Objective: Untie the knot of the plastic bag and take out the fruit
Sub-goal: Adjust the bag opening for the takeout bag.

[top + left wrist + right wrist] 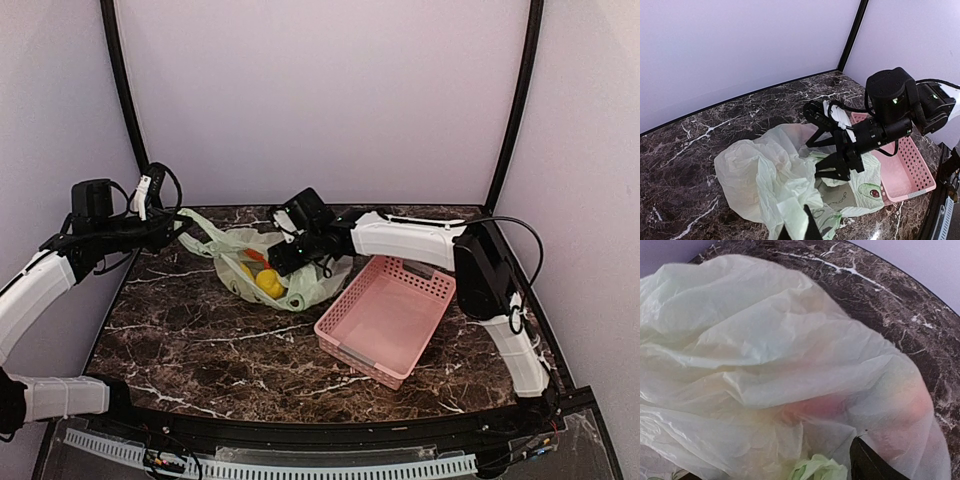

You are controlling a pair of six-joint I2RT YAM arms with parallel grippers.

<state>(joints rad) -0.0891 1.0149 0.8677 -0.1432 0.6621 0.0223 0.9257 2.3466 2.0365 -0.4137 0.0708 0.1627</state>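
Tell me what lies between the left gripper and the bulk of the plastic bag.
Only the bag's own stretched handle loop, spanning from the left gripper to the plastic bag above the bare table. The top external view shows it.

L gripper tight, R gripper wide

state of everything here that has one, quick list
bag, crumpled on the table, one strip pulled taut; tied or untied, cannot tell
fruit, inside the bag, yellow piece showing
basket, upright, empty
left gripper, shut on the bag's strip
right gripper, open, fingers down at the bag
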